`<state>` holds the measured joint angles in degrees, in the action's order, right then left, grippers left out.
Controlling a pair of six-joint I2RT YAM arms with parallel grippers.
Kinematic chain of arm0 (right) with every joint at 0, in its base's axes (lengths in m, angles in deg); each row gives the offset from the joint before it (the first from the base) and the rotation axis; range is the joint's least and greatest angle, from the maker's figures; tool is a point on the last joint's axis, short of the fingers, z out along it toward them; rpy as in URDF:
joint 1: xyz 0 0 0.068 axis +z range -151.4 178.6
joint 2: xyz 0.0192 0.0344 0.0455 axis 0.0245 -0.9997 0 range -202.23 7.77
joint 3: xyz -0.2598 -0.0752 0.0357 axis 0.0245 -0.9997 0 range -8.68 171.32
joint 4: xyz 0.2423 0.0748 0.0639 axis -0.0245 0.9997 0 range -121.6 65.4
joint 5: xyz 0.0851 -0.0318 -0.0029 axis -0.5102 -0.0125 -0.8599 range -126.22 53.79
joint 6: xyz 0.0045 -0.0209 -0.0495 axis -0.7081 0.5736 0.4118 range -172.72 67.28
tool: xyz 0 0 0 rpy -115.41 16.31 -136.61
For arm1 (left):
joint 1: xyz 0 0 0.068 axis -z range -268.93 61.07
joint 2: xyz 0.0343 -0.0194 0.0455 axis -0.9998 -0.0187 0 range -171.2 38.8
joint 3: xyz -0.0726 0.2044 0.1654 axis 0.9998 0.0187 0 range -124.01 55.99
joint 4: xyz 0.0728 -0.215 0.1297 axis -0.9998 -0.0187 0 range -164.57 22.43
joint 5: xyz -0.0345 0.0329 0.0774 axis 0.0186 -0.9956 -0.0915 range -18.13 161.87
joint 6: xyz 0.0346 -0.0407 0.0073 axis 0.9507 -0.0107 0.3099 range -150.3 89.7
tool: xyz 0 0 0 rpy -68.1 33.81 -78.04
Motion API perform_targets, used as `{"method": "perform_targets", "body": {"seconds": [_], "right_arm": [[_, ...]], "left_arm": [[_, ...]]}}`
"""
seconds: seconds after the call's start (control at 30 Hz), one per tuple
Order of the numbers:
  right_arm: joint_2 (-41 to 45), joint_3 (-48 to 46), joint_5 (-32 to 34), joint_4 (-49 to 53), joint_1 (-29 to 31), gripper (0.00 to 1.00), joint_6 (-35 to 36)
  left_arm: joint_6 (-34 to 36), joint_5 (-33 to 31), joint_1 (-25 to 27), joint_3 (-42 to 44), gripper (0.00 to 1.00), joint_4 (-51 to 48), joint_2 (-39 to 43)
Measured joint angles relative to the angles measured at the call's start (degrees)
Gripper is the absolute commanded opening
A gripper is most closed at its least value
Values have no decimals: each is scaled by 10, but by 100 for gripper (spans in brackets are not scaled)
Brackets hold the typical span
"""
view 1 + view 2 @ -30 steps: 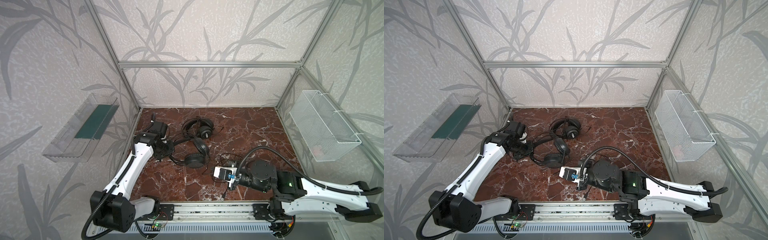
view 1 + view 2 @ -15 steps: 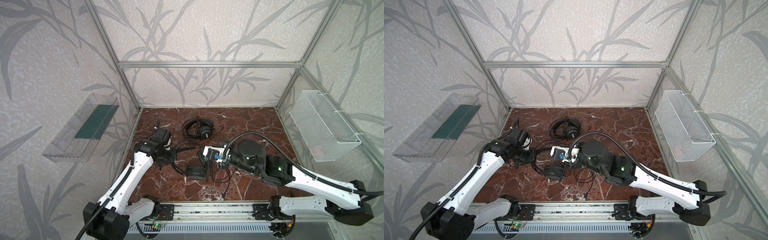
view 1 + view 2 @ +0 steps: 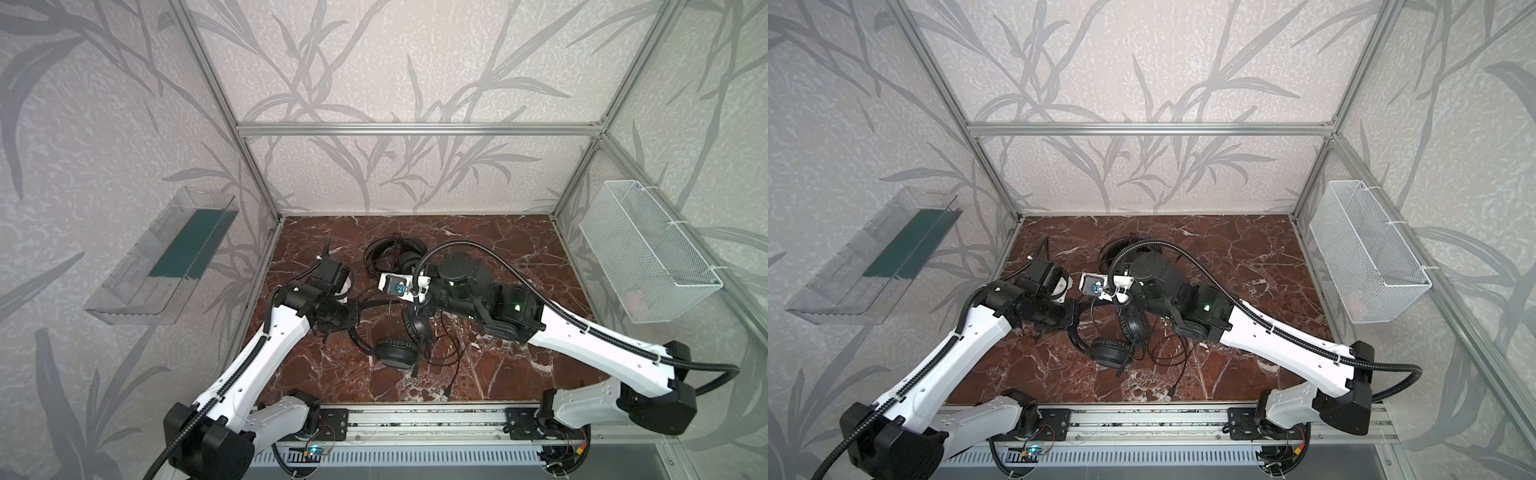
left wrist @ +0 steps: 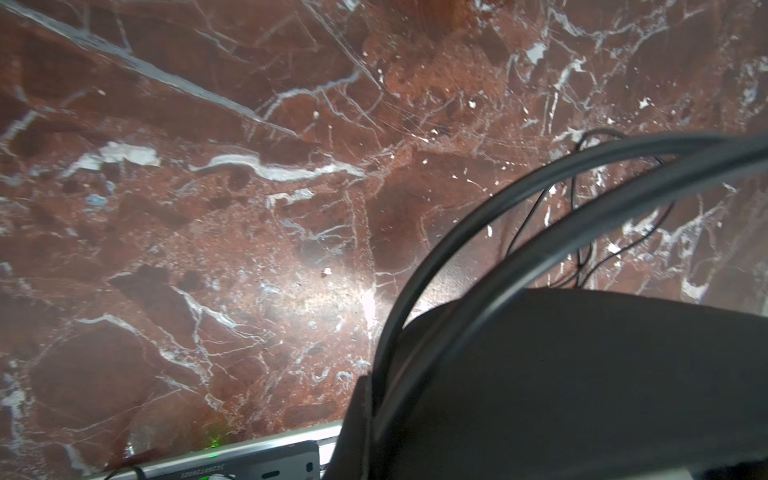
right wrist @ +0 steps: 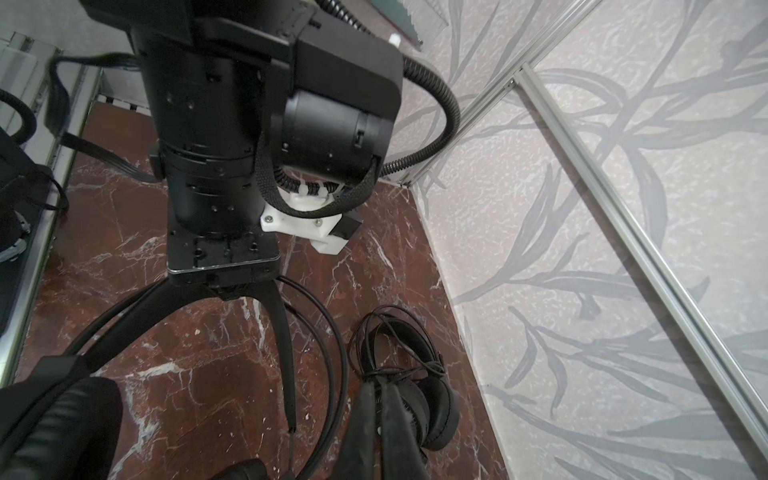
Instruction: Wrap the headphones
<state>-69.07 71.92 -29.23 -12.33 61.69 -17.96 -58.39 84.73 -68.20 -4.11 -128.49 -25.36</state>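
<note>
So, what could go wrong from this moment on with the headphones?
1. The loose cable lies in loops beside the right arm; it may snag there.
2. The right gripper, shut, is right beside the near headset and could drag its cable.
3. The left gripper holds the near headset by its headband alone; it may slip.

Leaf-patterned grey walls (image 3: pixel 374 62) enclose a red marble floor (image 3: pixel 523 239) (white-veined), framed by aluminium rails (image 3: pixel 415 129).
</note>
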Motion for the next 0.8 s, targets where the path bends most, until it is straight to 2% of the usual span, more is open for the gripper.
{"method": "perform_targets", "body": {"seconds": [0.17, 0.43, 0.67, 0.8], "right_arm": [[65, -40, 0, -11, 17, 0, -10], [66, -47, 136, -44, 180, 0, 31], [11, -49, 257, -57, 219, 0, 56], [2, -49, 299, -57, 233, 0, 63]], "left_arm": [[0, -17, -2, 0, 0, 0, 2], [-2, -33, -14, -6, 0, -10, -12], [-4, -33, -18, -6, 0, -12, -12], [-4, -38, -18, -6, 0, -15, -12]]}}
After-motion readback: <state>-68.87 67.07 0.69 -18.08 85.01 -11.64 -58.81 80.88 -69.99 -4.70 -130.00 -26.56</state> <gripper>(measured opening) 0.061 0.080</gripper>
